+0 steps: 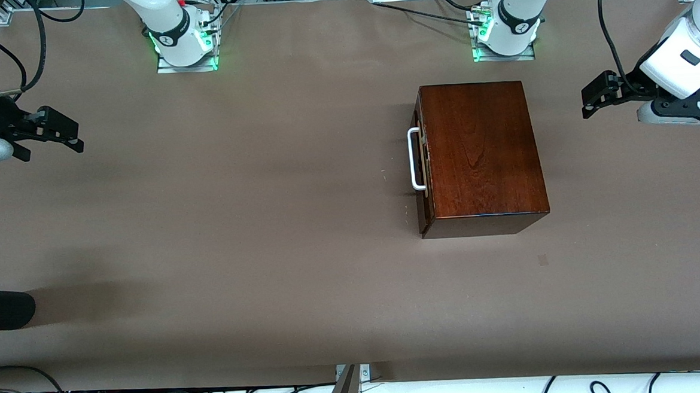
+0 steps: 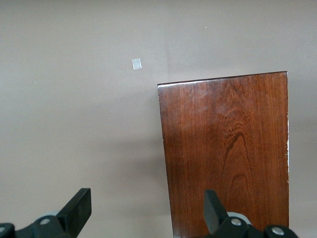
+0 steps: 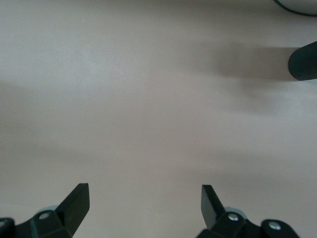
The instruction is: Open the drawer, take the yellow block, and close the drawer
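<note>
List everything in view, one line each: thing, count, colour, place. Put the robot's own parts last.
Dark red-brown polished wooden box: one, on the brown table, toward the left arm's end.
Drawer: one, dark front, shut flush in the box, facing the right arm's end.
White U-shaped bar handle: one, on the drawer front.
Small pale square mark: one, greyish, on the table, nearer the front camera than the box.
Black rounded object: one, at the table edge by the right arm's end; what it is cannot be told.
Yellow block: none visible.
Left end effector: one, black, open, above the table beside the box.
Right end effector: one, black, open, over bare table.
</note>
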